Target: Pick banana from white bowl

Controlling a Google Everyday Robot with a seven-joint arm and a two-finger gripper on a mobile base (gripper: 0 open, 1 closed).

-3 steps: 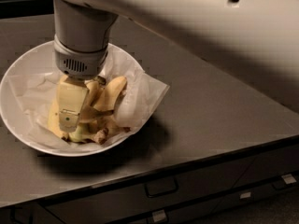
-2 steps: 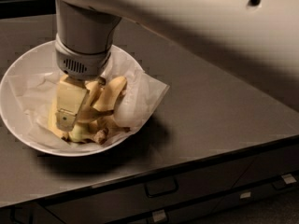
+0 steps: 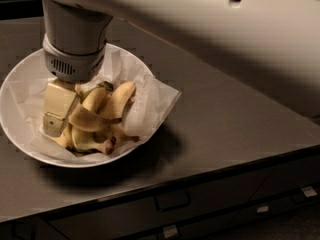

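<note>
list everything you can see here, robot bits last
bowl: one, white, on the left of the counter
paper: one sheet, white, crumpled, lining the bowl and hanging over its right rim
bananas: several, exact count unclear, yellow, piled on the paper in the bowl
counter: one, dark grey, under the bowl
drawers: several, dark, below the counter's front edge
arm: one, off-white, reaching in across the top from the right
gripper: one, cream, pointing down into the bowl, against the left side of the bananas
</note>
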